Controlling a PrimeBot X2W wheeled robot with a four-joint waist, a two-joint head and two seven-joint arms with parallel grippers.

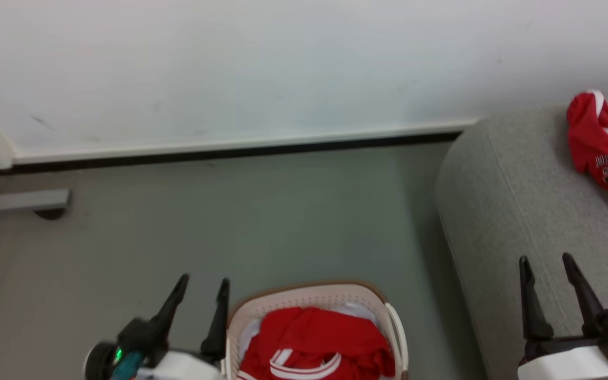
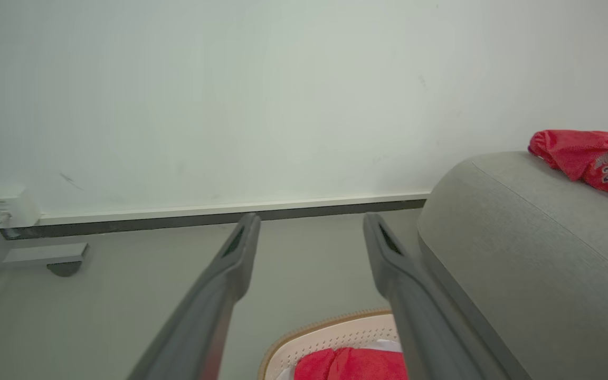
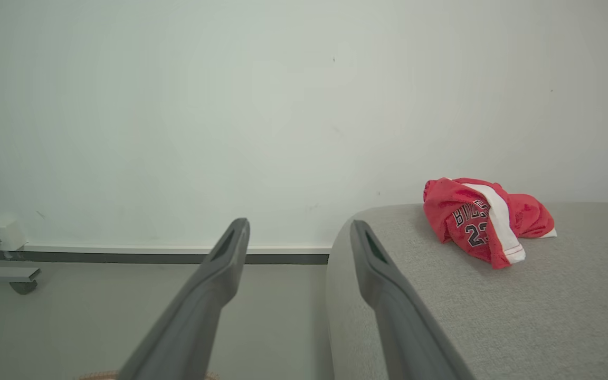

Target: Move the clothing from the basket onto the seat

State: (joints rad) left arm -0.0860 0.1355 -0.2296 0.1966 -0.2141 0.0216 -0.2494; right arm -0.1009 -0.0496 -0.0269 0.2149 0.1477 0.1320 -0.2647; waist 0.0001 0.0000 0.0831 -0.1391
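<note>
A cream-white basket with a brown rim stands on the floor at the bottom centre, holding red clothing with white stripes. The basket and its red clothing also peek in low in the left wrist view. A second red garment with lettering lies on the grey seat at the right; the garment shows the number 23 on the seat. My left gripper hangs open just left of the basket, empty. My right gripper is open above the seat's front part, empty.
A white wall with a dark-edged skirting board runs across the back. A grey metal foot with a caster sits at the far left by the wall. Bare grey floor lies between wall, basket and seat.
</note>
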